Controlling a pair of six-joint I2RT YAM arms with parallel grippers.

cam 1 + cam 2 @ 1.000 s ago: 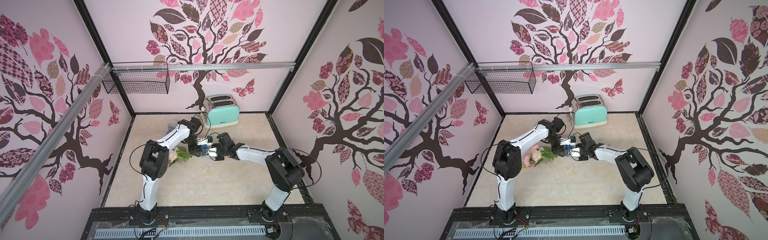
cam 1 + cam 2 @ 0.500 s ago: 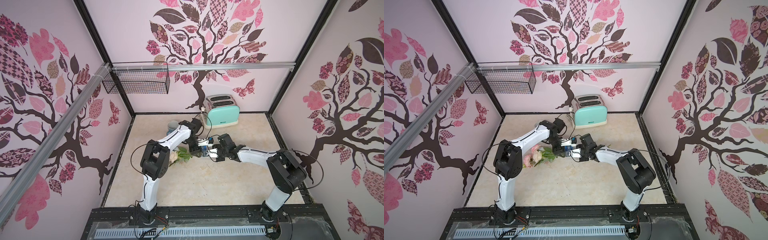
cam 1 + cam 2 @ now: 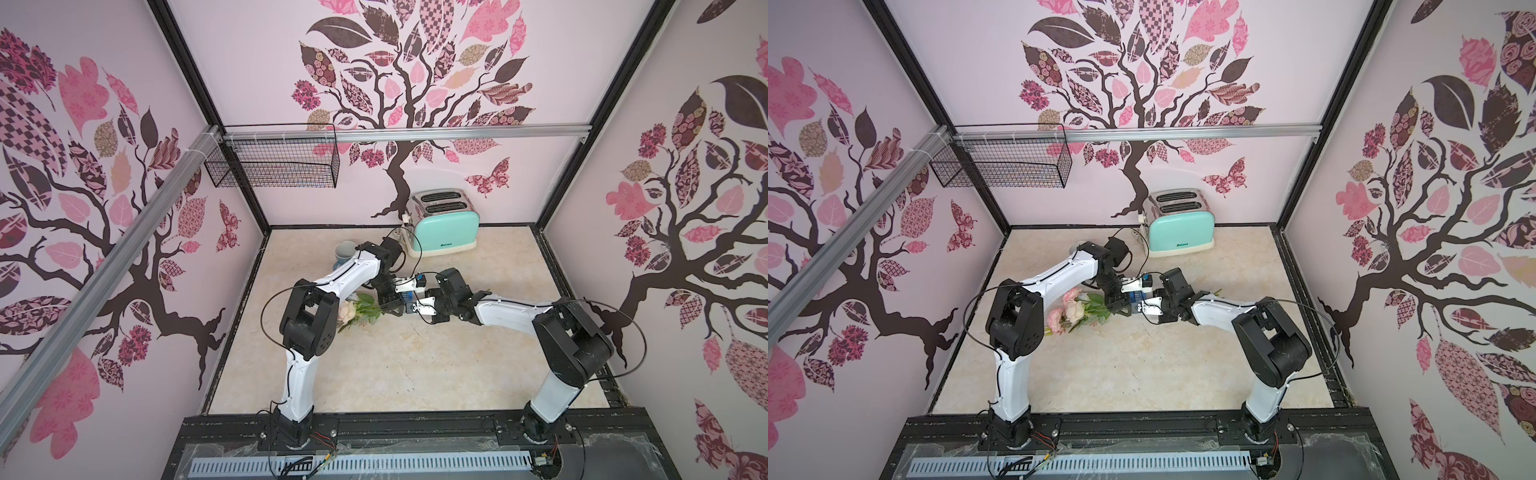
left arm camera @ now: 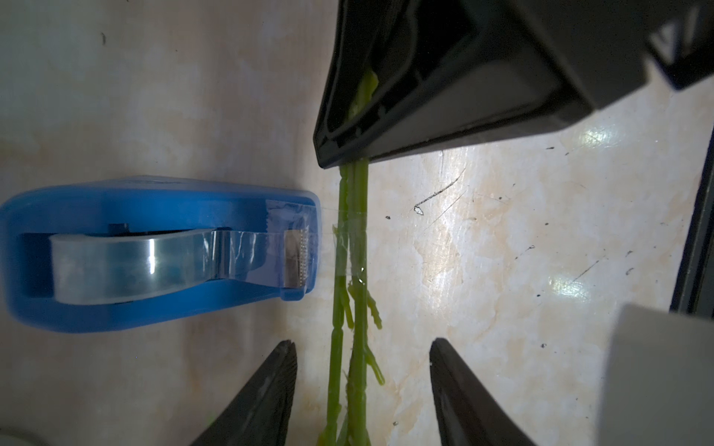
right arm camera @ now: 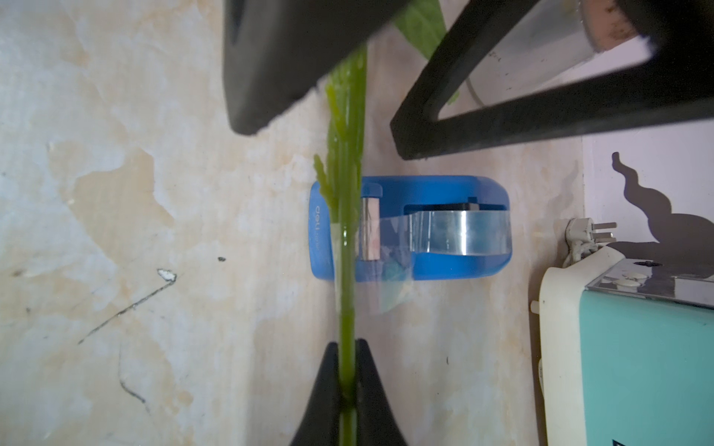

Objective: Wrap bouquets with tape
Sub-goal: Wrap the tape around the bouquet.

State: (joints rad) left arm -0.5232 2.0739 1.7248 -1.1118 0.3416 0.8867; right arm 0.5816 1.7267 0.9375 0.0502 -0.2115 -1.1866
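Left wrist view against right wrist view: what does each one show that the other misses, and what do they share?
Only the left wrist view: the black edge of the table.
Only the right wrist view: the mint toaster, its plug and a green leaf.
Both: the left gripper open around the stems, the right gripper shut on them, and the blue tape dispenser, with clear tape running from it onto the stems.

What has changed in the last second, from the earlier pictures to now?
Nothing has visibly moved. The right fingers stay shut on the bouquet stems, the left fingers stay open around them, and the blue tape dispenser stands beside them where it was.
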